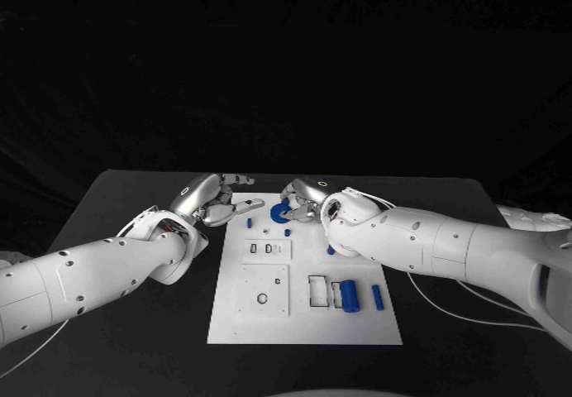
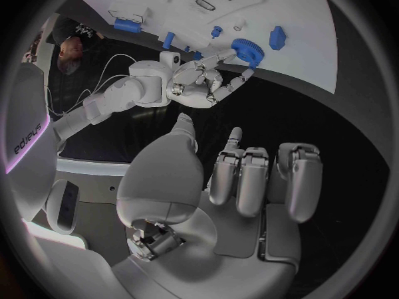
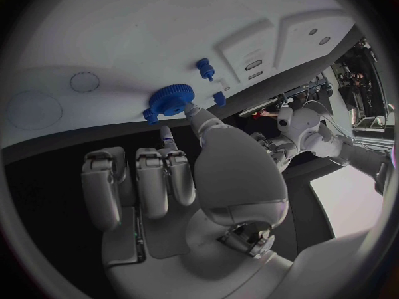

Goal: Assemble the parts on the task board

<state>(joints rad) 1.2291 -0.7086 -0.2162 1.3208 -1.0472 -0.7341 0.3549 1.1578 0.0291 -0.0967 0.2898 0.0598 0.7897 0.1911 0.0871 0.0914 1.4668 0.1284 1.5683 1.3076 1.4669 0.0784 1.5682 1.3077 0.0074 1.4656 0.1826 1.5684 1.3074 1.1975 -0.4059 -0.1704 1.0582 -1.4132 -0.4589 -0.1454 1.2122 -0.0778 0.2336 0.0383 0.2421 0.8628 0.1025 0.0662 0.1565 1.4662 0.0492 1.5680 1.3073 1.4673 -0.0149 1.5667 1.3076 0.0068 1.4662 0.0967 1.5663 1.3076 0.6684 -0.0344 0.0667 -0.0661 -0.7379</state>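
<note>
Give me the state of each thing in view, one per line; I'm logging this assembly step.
Task board: flat on the table.
Blue gear: on the board's far end, right robot hand's fingertips touching it.
Right robot hand: fingers at the gear; grip unclear.
Left robot hand: empty, fingers apart, beside the board.
Blue cylinder: lying on the board.
Small blue peg: upright on the board.

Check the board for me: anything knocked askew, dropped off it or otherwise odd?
Nothing stands out. The task board lies square on the table, the blue parts all sit on it, and the right hand touches the blue gear at its far end.
</note>
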